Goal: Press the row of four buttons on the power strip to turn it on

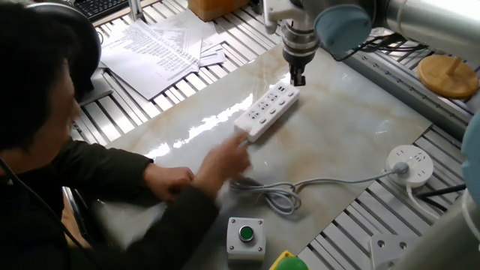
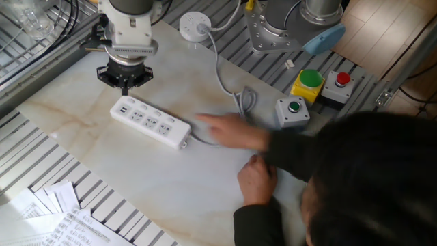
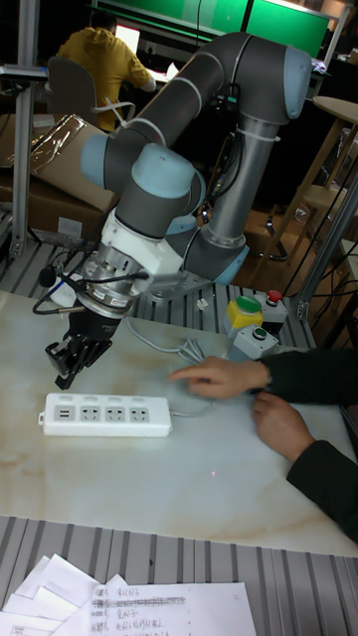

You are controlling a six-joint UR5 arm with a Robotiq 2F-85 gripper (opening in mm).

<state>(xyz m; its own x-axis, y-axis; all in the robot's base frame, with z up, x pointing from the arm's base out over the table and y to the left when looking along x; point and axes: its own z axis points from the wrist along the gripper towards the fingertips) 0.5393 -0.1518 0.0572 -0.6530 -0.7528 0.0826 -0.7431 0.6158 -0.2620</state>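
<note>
The white power strip [image 1: 265, 113] [image 2: 150, 121] [image 3: 105, 414] lies flat on the marble board, its grey cable [image 1: 279, 196] running off toward the person. The four buttons are small but show beside the sockets. My gripper [image 1: 298, 78] [image 2: 125, 87] [image 3: 65, 376] hangs just above the strip's far end, the end away from the cable. Its fingertips meet in one narrow point with nothing between them. In the tall fixed view a small gap shows between the tip and the strip.
A person's blurred hand [image 1: 225, 160] [image 2: 231, 130] is beside the strip's cable end; the other hand [image 2: 257, 179] rests on the board. Nearby are a round socket puck [image 1: 409, 165], a grey box with a green button [image 1: 246, 235] and papers [image 1: 161, 46].
</note>
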